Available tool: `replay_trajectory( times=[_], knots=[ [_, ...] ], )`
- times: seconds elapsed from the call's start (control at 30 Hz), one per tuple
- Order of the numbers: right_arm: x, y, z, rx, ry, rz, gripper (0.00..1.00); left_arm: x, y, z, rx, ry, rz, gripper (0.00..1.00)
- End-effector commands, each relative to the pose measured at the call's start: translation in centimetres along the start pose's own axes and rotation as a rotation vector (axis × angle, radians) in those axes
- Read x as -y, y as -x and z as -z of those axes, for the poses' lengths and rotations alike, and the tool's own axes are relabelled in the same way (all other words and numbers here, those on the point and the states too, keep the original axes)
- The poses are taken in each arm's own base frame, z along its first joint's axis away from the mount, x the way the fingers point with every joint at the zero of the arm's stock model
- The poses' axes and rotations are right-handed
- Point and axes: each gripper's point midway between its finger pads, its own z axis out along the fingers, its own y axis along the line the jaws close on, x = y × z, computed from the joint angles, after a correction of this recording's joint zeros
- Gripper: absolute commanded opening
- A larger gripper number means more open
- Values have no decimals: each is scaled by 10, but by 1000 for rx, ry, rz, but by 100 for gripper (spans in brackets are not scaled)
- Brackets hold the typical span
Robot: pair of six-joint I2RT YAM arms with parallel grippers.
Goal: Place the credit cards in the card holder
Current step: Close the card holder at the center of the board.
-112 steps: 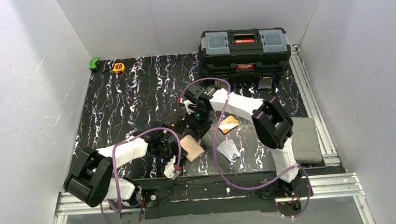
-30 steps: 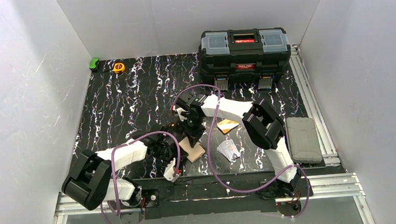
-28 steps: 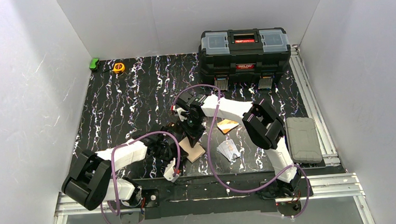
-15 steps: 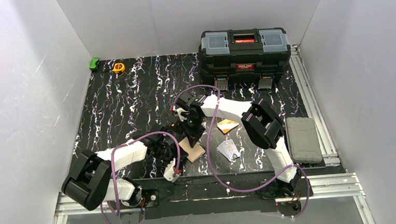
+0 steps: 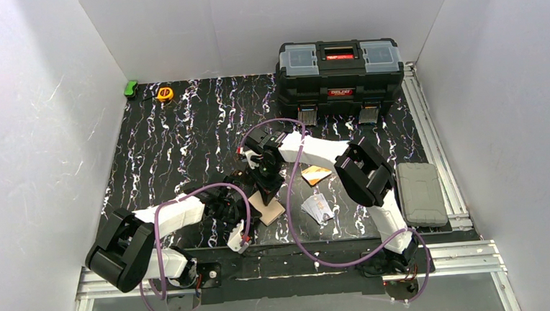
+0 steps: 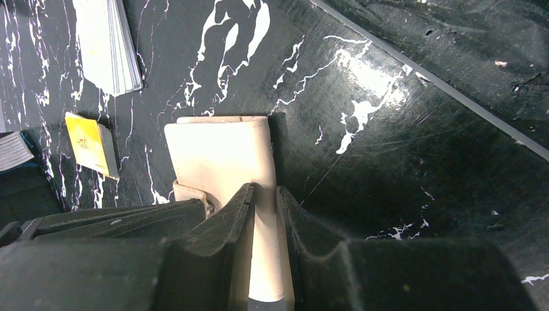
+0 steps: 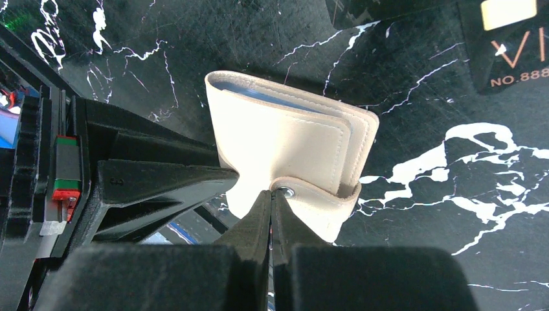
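Note:
The cream card holder (image 5: pixel 270 209) lies folded on the black mat near the front edge. My left gripper (image 6: pixel 264 194) is shut on its side edge (image 6: pixel 220 152). My right gripper (image 7: pixel 272 195) is shut on the snap tab (image 7: pixel 320 210) of the holder (image 7: pixel 291 139). A light blue card edge (image 7: pixel 259 87) shows inside the holder. An orange-yellow card (image 5: pixel 317 173) lies to the right of it and also shows in the left wrist view (image 6: pixel 90 144). A stack of silver-white cards (image 5: pixel 317 208) lies nearer the front and also shows in the left wrist view (image 6: pixel 107 42).
A big black toolbox (image 5: pixel 339 66) stands at the back right. A grey case (image 5: pixel 421 193) lies off the mat's right edge. A yellow tape measure (image 5: pixel 165 94) and a green object (image 5: pixel 131 88) sit at the back left. White walls close in three sides.
Since 3.7 s ago my right gripper has moved left and nearer onto the card holder, which has shifted a little. Over the last second almost nothing has moved.

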Motion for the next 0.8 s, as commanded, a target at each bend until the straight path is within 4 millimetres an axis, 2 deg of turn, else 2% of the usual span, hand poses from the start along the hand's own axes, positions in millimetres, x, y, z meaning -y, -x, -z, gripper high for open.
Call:
replay_trajectory(
  times=[0.0, 0.53, 0.77],
  knots=[
    [15, -4, -11, -24, -58, -1, 1, 25, 18, -8, 67, -79, -108, 17],
    [27, -11, -29, -91, -85, -38, 1, 25, 18, -8, 65, -78, -109, 17],
    [26, -13, -23, -75, -77, -48, 1, 27, 19, -8, 65, -79, -107, 16]
  ],
)
